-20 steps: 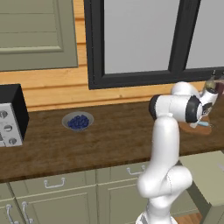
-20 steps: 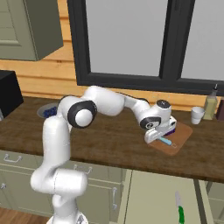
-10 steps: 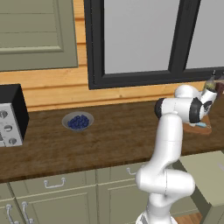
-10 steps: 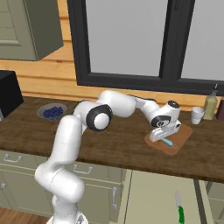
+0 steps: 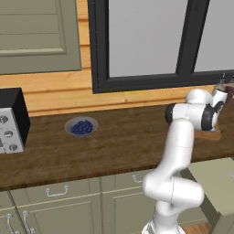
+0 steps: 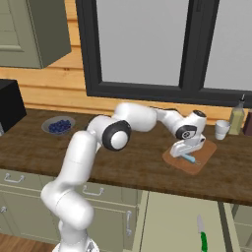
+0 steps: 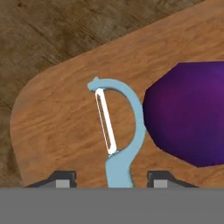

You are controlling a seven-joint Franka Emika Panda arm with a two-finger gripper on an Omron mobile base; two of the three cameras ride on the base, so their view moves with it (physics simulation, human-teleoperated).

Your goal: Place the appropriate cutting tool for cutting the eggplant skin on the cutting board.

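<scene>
From the left, the bowl of berries (image 6: 59, 126) sits untouched on the counter (image 6: 128, 162), while our gripper (image 6: 183, 149) has come down lower over the board (image 6: 203, 156) than a second ago. The fingers (image 7: 61, 178) now stand spread on either side of the peeler (image 7: 117, 131), which lies flat on the board, its arch touching the eggplant (image 7: 188, 114). We judge the tool delivered and only the retreat left.

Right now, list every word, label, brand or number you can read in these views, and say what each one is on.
None can be read.
The microwave front has round knobs, with no legible markings.
The bottle and cup show no label.
The peeler, eggplant and cutting board are unmarked.
</scene>
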